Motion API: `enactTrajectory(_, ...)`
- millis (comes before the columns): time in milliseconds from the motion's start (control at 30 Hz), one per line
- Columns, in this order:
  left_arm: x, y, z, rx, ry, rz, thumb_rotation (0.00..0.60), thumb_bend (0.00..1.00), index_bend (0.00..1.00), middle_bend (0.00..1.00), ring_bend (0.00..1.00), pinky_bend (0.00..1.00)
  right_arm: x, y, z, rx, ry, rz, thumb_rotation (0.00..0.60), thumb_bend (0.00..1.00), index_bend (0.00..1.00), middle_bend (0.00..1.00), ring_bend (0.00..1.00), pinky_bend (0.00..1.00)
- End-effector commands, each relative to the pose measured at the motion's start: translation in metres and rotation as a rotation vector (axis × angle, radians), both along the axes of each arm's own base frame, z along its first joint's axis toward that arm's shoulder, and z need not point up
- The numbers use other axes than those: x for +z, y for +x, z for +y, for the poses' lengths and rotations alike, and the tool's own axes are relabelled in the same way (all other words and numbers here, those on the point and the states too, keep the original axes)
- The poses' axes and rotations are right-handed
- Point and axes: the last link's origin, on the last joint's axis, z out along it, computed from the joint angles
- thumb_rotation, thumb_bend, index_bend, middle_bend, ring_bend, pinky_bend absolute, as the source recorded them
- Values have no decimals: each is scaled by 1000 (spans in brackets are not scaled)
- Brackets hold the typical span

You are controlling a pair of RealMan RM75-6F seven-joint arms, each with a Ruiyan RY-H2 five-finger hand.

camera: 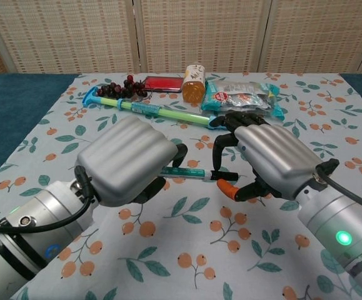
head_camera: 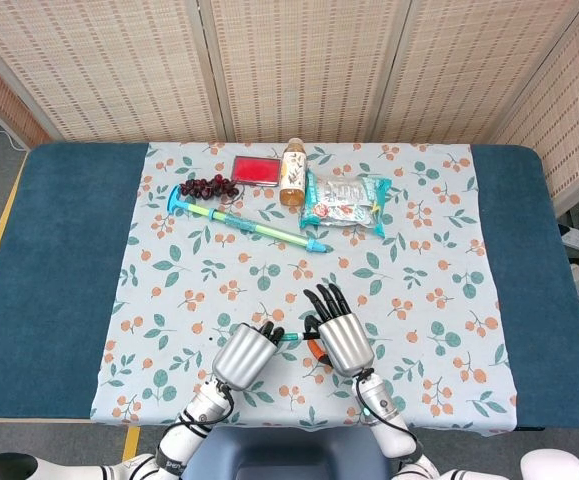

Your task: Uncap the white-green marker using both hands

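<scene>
Near the worktop's [head_camera: 59,250] front edge, the left hand [camera: 125,164] grips the white-green marker's [camera: 187,174] barrel level, steadying it; the right hand [camera: 265,159] curls loosely around the black cap [camera: 225,177] end, positioned to pull, firm grip not evident.

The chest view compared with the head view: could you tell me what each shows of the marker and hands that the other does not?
Only the chest view shows close up the white-green marker's black cap end and the right hand's orange-tipped thumb beside it. Only the head view shows the whole tablecloth and its blue surround. Both show the left hand gripping the marker and the bottle at the back.
</scene>
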Motion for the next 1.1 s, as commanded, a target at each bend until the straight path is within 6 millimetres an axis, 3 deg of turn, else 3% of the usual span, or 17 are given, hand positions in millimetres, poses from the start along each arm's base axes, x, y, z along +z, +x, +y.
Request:
enactTrajectory(33, 1, 0, 0, -2, 2, -3, 600, 611, 868, 1000, 907, 1000, 0, -1, -1, -5, 1, 2, 600, 251, 658, 127, 0, 0)
enactTrajectory(100, 2, 1, 0, -2, 2, -6, 600, 611, 869, 1000, 907, 1000, 0, -1, -1, -7, -1, 2, 600, 266, 682, 141, 0, 0)
enactTrajectory(367, 6, 2, -2, -7, -1, -18, 600, 611, 868, 1000, 907, 1000, -3, 1, -1, -15, 9, -2, 600, 498, 840, 215, 0, 0)
enactTrajectory(600, 11, -7, 6, 15, 16, -13, 600, 610, 868, 1000, 908, 1000, 5, -4, -4, -25, -20, 1, 600, 526, 883, 230, 0, 0)
enactTrajectory(867, 24, -53, 28, 99, 6, -15, 600, 596, 867, 1000, 907, 1000, 20, -21, -12, -56, -61, 54, 600, 528, 882, 230, 0, 0)
enactTrajectory(1100, 15, -92, 42, 188, -50, -5, 600, 545, 814, 925, 905, 1000, 5, -36, -13, -96, -43, 114, 600, 528, 810, 230, 0, 0)
